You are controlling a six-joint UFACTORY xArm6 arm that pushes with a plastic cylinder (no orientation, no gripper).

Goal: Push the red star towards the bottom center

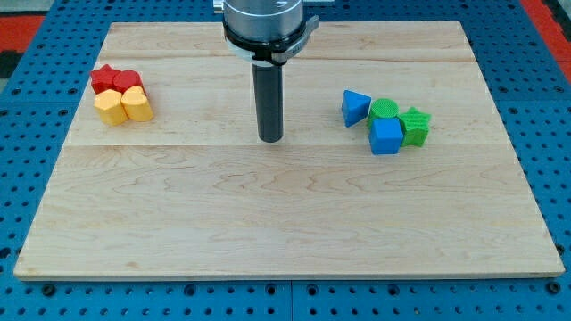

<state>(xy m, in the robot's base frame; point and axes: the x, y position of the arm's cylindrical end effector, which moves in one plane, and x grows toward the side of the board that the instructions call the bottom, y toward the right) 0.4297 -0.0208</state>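
The red star (103, 78) lies near the board's left edge, in the upper left. It touches a second red block (128, 82) on its right. Two yellow blocks sit just below them: a yellow hexagon-like block (110, 106) and a yellow heart-like block (137, 104). My tip (270, 138) rests on the board near the middle, far to the right of the red star and a little lower, touching no block.
A cluster on the right holds a blue triangle (355, 107), a green round block (384, 111), a blue cube (386, 136) and a green star (415, 127). The wooden board (285, 223) ends in edges on all sides over a blue pegboard.
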